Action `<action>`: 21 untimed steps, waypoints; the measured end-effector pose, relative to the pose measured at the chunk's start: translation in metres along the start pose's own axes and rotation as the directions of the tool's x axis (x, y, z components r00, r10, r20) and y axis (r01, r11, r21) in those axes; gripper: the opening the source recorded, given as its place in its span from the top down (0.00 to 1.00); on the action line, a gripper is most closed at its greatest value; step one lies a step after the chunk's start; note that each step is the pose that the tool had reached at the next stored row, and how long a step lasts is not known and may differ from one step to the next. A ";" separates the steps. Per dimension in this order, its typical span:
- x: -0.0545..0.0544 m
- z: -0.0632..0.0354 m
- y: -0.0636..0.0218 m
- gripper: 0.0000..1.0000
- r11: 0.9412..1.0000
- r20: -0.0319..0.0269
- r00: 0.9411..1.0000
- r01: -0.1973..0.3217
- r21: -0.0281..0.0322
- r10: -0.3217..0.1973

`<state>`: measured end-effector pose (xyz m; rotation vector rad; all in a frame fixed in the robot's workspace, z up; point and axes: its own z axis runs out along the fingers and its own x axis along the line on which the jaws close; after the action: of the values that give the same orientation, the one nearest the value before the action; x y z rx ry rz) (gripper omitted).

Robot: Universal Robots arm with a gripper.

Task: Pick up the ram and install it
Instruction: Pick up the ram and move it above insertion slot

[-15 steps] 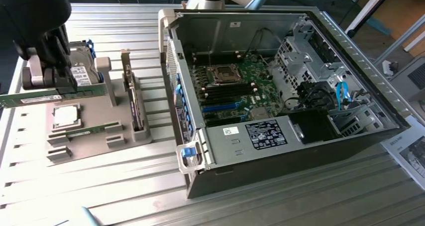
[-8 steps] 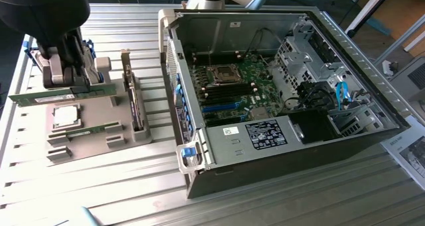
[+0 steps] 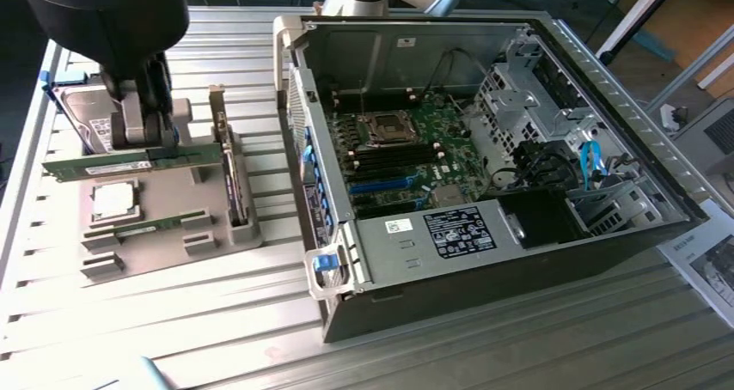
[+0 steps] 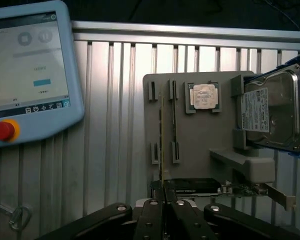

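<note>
The ram [image 3: 98,166] is pinched between the closed fingers of the claw [image 3: 147,149]. It is held level and, as far as I can judge, just lifted off the grey tray [image 3: 172,197]. Its twin stick [image 3: 149,229] lies seated in the tray. The pick looks done, but the install is not. The open computer case [image 3: 459,261] stands on the bench [image 3: 206,330], to the exterior view's right of the tray and well apart from the ram. Its dark memory slots [image 3: 396,160] look unfilled.

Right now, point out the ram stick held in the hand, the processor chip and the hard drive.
ram stick [image 3: 92,165], exterior view, on its exposed green board.
processor chip [image 3: 115,201], exterior view, centre of its silver lid.
hard drive [image 4: 253,116], wrist view, on its white label.
</note>
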<state>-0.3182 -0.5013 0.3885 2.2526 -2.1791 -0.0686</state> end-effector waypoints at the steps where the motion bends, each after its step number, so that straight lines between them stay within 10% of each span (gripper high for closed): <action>1: 0.000 -0.0001 -0.0027 0.88 1.000 0.000 1.000 0.000 -0.001 0.000; 21: 0.002 -0.0028 -0.0705 0.88 0.999 -0.001 1.000 -0.001 -0.033 0.001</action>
<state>-0.2476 -0.5014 0.3887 2.2343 -2.1622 -0.1030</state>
